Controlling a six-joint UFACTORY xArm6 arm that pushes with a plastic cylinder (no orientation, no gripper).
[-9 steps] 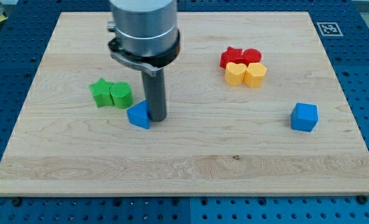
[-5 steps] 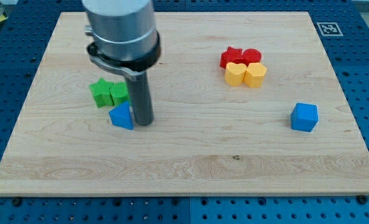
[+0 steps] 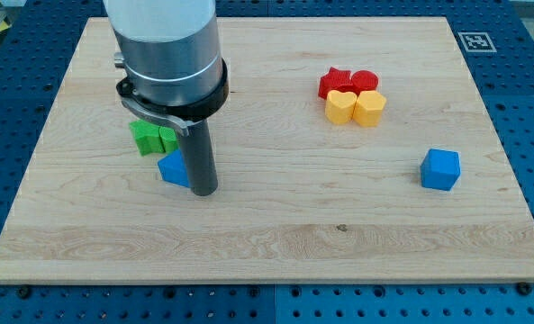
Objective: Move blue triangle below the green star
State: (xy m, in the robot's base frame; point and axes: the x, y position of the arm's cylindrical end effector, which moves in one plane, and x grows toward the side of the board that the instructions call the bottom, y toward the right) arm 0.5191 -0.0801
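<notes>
The blue triangle point(image 3: 173, 168) lies on the wooden board point(image 3: 276, 225), left of centre. It sits just below the green star point(image 3: 144, 138) and a second green block point(image 3: 167, 139), both partly hidden by the arm's body. My tip point(image 3: 203, 192) is down on the board, touching the triangle's right side and reaching slightly lower than it.
A cluster of two red blocks point(image 3: 348, 82) and two yellow blocks point(image 3: 357, 107) sits at the upper right. A blue cube point(image 3: 440, 169) lies alone at the right. A printed marker point(image 3: 476, 40) is at the board's top right corner.
My tip pushed the blue triangle leftward to below the green blocks, then slid slightly down the view along the triangle's right side.
</notes>
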